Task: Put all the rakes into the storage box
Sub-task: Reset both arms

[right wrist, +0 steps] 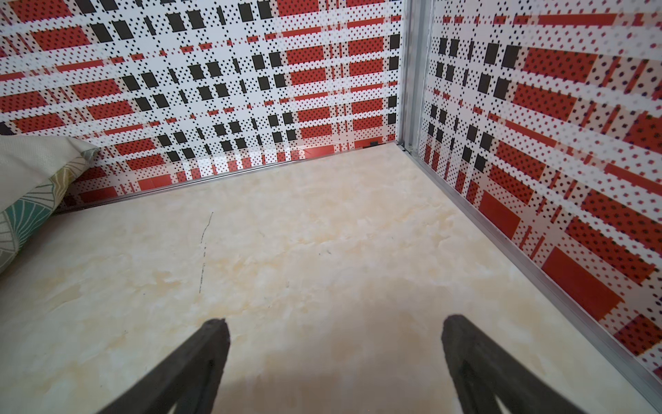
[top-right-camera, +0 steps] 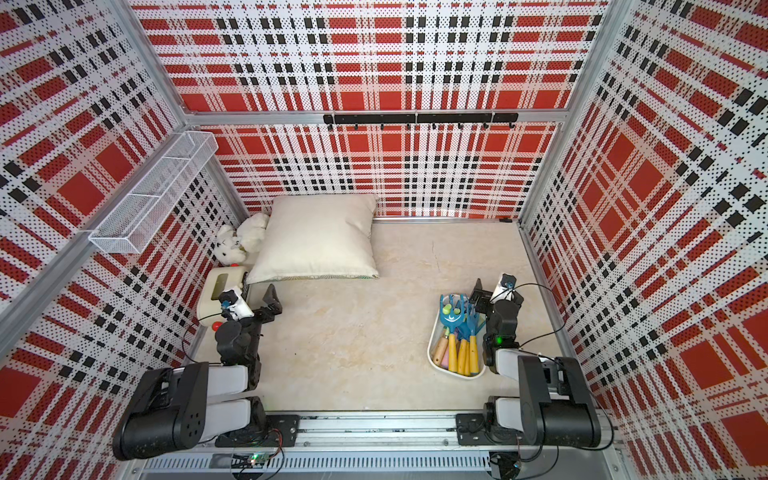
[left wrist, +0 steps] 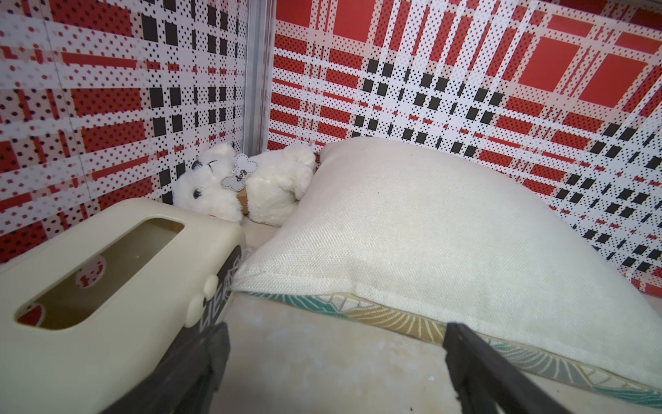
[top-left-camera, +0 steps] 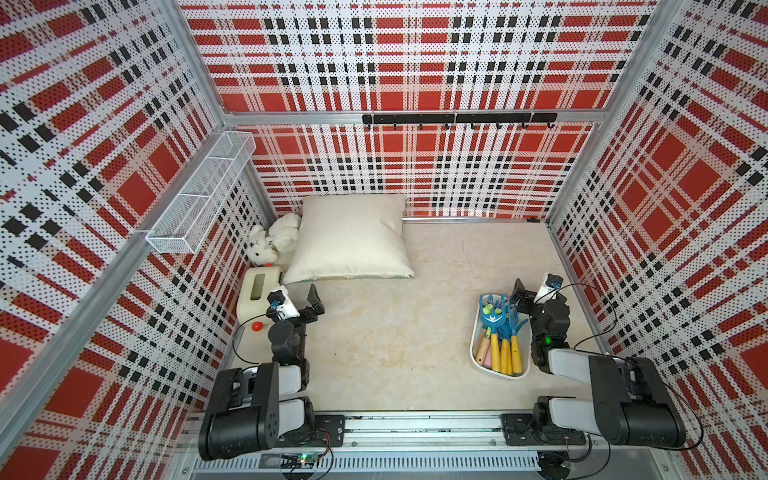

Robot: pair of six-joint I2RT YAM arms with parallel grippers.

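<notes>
The storage box [top-left-camera: 474,350] [top-right-camera: 432,353], a shallow white tub, sits on the floor at the right in both top views. Several garden tools with blue heads and yellow handles lie in it, among them the blue rake [top-left-camera: 504,306] [top-right-camera: 459,305], tines toward the back wall. My right gripper [top-left-camera: 534,291] [top-right-camera: 493,291] [right wrist: 335,324] is open beside the box's far right corner, with only bare floor between its fingers. My left gripper [top-left-camera: 314,302] [top-right-camera: 272,302] [left wrist: 336,333] is open at the left, empty, pointing at the cushion's front edge.
A cream cushion [top-left-camera: 351,237] [left wrist: 430,233] lies at the back left, with a white plush dog [top-left-camera: 272,243] [left wrist: 247,182] in the corner. A cream box with a slot [top-left-camera: 257,289] [left wrist: 89,272] and a red knob [top-left-camera: 257,326] stands by the left gripper. A wire basket [top-left-camera: 199,195] and a hook rail [top-left-camera: 457,119] hang on the walls.
</notes>
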